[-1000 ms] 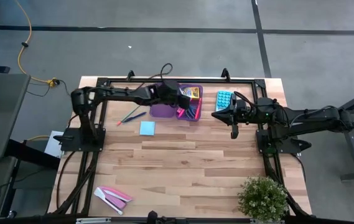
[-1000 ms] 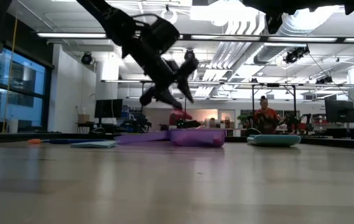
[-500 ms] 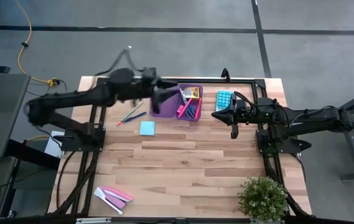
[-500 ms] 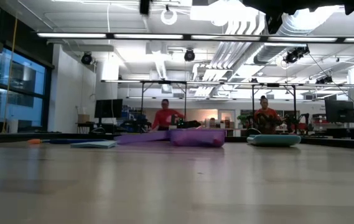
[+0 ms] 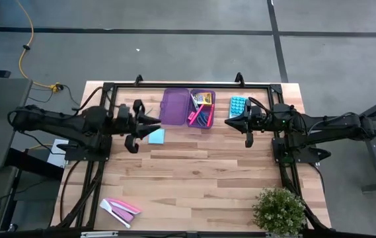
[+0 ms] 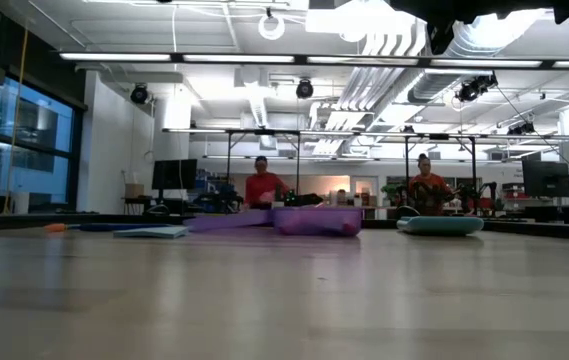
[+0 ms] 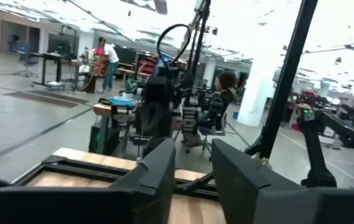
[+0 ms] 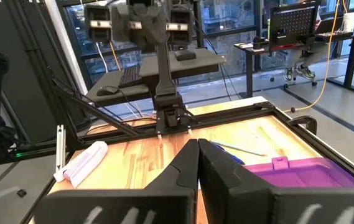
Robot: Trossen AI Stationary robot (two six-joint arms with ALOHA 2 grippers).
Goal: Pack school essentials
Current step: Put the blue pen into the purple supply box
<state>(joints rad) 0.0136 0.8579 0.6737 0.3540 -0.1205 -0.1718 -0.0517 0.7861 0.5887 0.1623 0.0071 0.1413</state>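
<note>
Light-blue notepad (image 5: 156, 136) just beside left gripper (image 5: 153, 123) (fingers (image 7: 158, 171) slightly apart, empty); right gripper (image 5: 229, 121) fingers together.

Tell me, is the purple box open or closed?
Open. The purple box has its lid laid flat beside the tray, with markers showing inside.

Purple case (image 5: 188, 108); light-blue notepad (image 5: 156, 136); light-blue calculator (image 5: 238, 106).

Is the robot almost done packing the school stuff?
About halfway. Done: the yellow crayon box, pink markers and blue-handled scissors lie in the open purple case. In hand: nothing; the left gripper hovers open beside the light-blue notepad, and the right gripper waits shut by the calculator. Left: the notepad is on the table, and the case is unclosed.
</note>
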